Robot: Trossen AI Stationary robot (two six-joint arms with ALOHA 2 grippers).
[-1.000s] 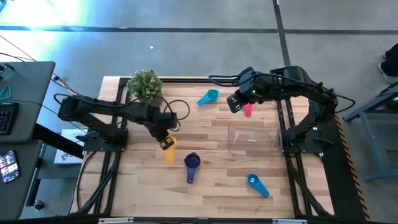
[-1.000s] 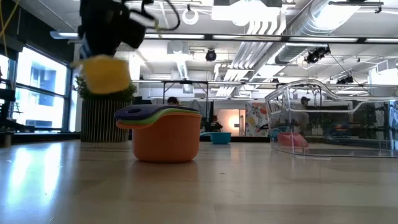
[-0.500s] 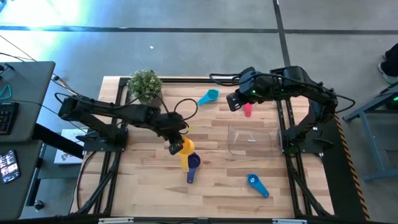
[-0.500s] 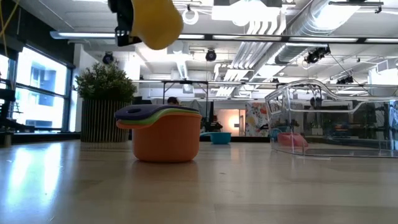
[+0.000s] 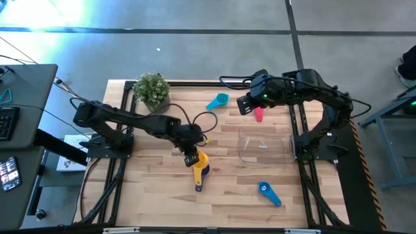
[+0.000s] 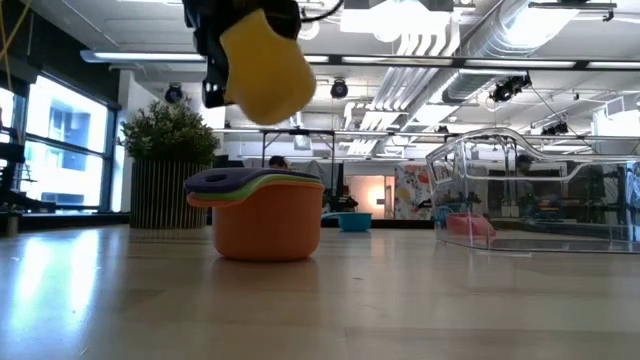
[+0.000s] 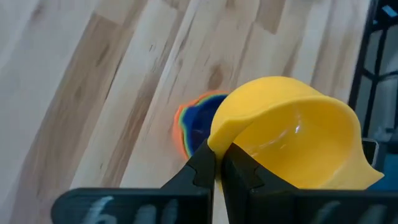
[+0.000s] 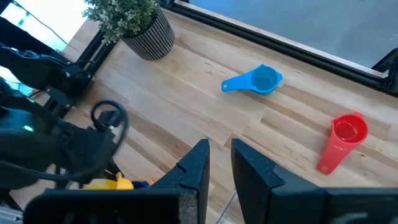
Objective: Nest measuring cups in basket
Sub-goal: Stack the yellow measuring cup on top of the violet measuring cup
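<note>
High view: left pincer (image 5: 193, 158) clamps yellow cup (image 5: 200, 160) by its rim, just above nested stack (image 5: 201, 174) near table (image 5: 221, 195) centre. Step: stacking; next, I'd say, lower bowl squarely in. Right pincer (image 5: 245, 106), at 1 o'clock near magenta cup (image 5: 259, 115), nearly shut on nothing. Basket (image 5: 265, 144) at 3 o'clock. Stack's inner colours mostly hidden.

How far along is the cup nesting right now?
Done: a nested stack of salmon, green and purple cups on the wooden table.
In hand: the left gripper holds the yellow plastic cup above it.
Left: light blue, magenta, blue scoops; clear plastic basket empty.
</note>
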